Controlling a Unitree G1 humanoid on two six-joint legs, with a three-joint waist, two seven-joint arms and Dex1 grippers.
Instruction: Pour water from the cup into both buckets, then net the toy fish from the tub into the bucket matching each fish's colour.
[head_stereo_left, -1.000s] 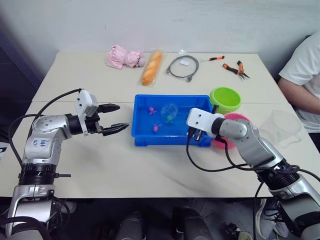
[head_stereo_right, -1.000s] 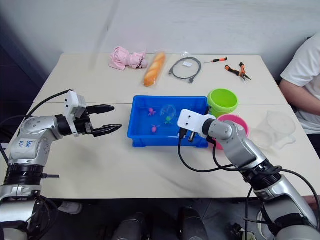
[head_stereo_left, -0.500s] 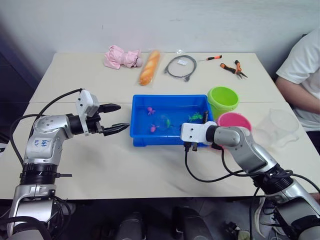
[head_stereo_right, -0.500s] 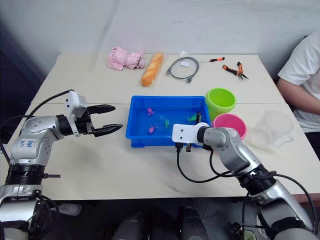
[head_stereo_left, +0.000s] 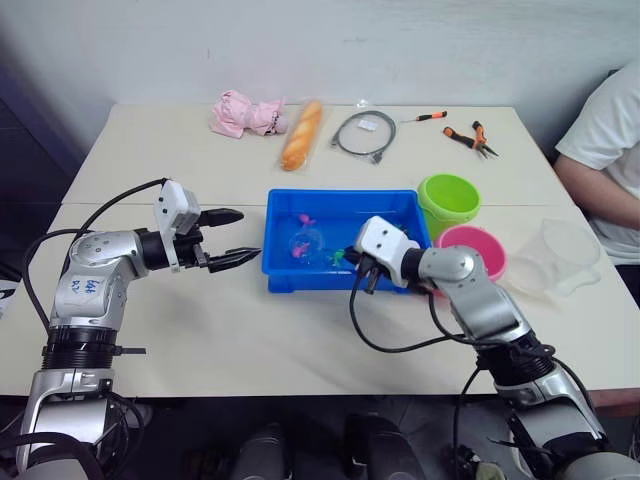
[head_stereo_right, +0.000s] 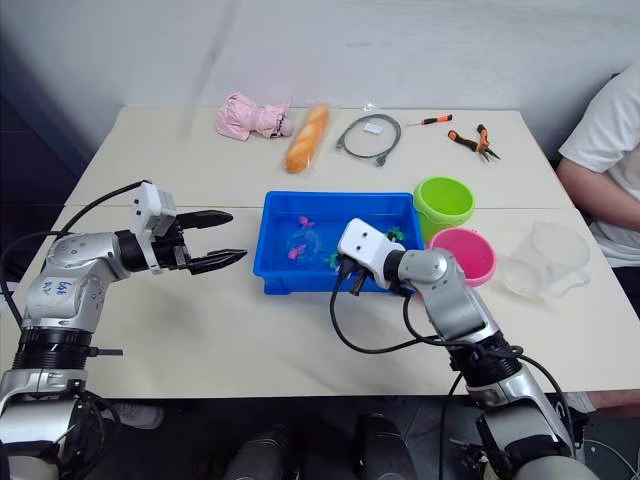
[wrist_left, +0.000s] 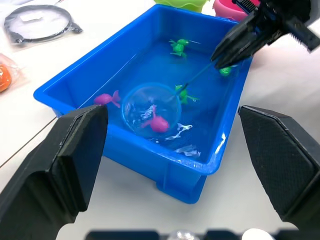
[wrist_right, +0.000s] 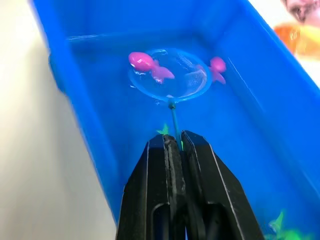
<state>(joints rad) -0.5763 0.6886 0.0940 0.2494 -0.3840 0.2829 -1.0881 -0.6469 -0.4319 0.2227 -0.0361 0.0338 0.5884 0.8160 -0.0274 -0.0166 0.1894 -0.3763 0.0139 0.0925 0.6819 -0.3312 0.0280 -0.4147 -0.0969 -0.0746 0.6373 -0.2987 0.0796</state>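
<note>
We are gripping the net (wrist_right: 168, 75) handle with our right claw (wrist_right: 174, 142) clamped tight, its hoop lying in the tub (head_stereo_left: 282, 275) on the desk (head_stereo_left: 250, 330) around a pink fish (wrist_right: 141, 62); our left claw (head_stereo_left: 232, 236) is hovering agape, empty, beside the tub.

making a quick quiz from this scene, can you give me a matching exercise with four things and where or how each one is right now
Things:
1. net
2. left claw
3. jug
4. green bucket

States:
A. open, over the table beside the tub
B. on the table next to the pink bucket, on the side away from the tub
C. hoop down in the tub's water, handle held by the right claw
D. behind the pink bucket, near the tub's far corner

Pairs: 1-C, 2-A, 3-B, 4-D
</note>
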